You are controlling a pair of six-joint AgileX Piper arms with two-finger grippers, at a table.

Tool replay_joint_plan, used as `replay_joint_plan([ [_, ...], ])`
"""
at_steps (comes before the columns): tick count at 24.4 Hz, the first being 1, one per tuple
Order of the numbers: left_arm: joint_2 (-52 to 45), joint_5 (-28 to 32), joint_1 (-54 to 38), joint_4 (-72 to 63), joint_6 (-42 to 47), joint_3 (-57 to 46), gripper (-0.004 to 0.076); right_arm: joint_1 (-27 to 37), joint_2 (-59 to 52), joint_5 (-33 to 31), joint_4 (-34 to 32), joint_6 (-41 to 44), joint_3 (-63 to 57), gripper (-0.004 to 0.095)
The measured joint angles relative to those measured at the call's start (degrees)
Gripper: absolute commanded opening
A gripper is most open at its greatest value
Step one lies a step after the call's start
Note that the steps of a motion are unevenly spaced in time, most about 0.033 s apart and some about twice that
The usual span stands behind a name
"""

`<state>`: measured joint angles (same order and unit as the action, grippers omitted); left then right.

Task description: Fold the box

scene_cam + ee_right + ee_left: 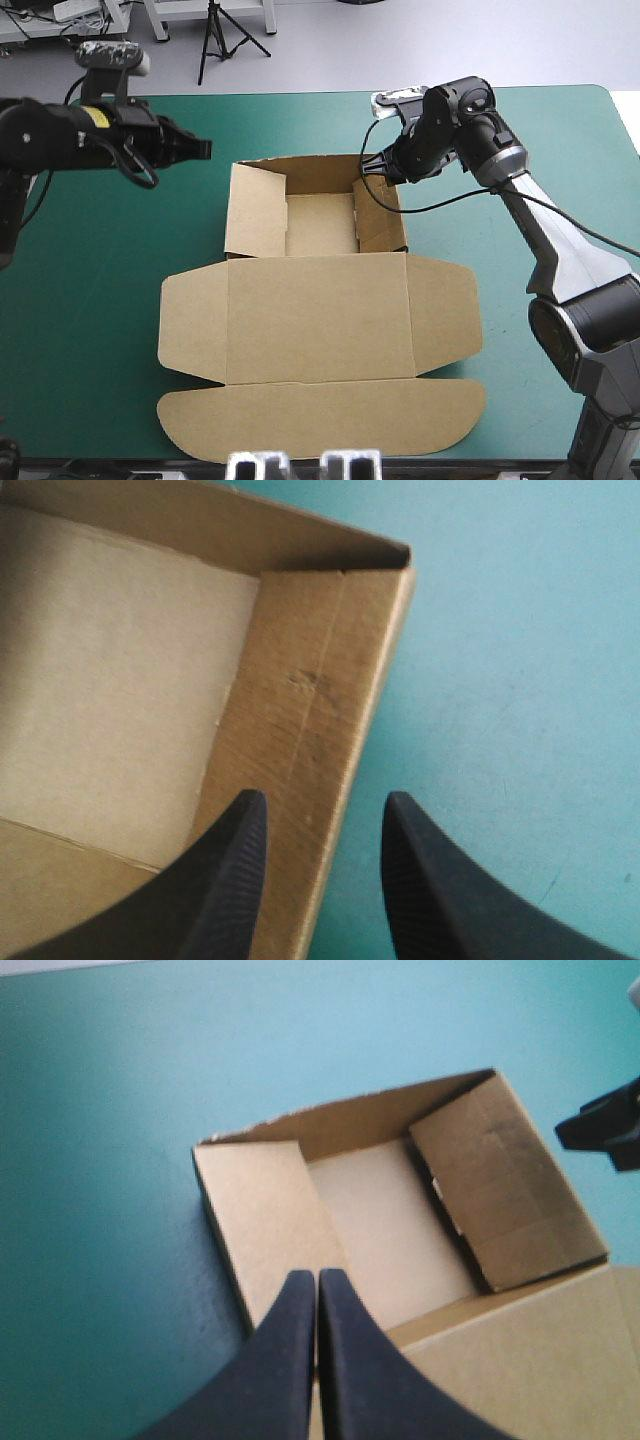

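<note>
Right gripper: fingers parted, astride the tray's right wall. One finger is inside, the other over the teal-green cover; nothing is pinched.

Left gripper: fingers pressed together, empty, hovering clear of the left wall, which looks slanted.

Box sits mid-table, with the tray raised at the far part and the lid flat toward the near edge.

Step, as judged: squaring the side walls. The next move calls for the right fingers to nip that wall and the left to push its wall upright.
</note>
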<state>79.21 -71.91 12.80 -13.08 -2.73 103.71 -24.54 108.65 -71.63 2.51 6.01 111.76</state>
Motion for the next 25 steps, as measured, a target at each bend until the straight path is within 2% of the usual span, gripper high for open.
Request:
replay_joint_plan([
  [2,-5.46,0.0,0.0,1.95,-0.19,-9.26,-0.0009,1.78,0.04,0.0,1.8,-0.07,-2.2,0.0346],
  [3,-9.11,0.0,0.0,3.4,-0.19,-16.52,-0.0009,3.23,0.1,0.34,5.24,-0.71,-3.12,0.0346],
  [7,-19.12,1.91,0.0,4.16,-0.19,-33.91,-0.0009,5.63,2.11,0.66,13.3,-2.54,-3.92,0.0347],
  [9,-22.99,3.56,0.0,4.16,-0.19,-39.31,-0.0009,5.67,3.43,0.66,15.09,-3.5,-3.98,0.0347],
  [12,-28.3,5.9,0.0,4.16,-0.19,-45.8,-0.0009,5.67,5.72,0.84,17.59,-4.8,-3.98,0.0345],
  [14,-31.36,7.08,0.0,4.16,-0.19,-49.1,-0.0009,5.67,7.06,0.89,17.92,-5.03,-4.03,0.0298],
  [16,-34.04,7.47,0.0,4.16,0.13,-51.67,-0.0009,5.62,8.19,0.89,17.29,-5.18,-4.1,0.0194],
  [17,-35.0,7.47,0.0,4.16,0.44,-52.52,-0.0009,5.62,8.55,0.89,16.91,-5.06,-4.1,0.0114],
  [18,-35.68,7.41,0.0,4.16,0.86,-53.11,-0.0009,5.62,8.99,0.89,16.56,-4.99,-4.17,-0.0021],
  [25,-36.61,6.83,0.0,4.11,1.32,-54.24,-0.0009,5.67,8.33,1.02,13.13,-4.58,-4.51,-0.0013],
])
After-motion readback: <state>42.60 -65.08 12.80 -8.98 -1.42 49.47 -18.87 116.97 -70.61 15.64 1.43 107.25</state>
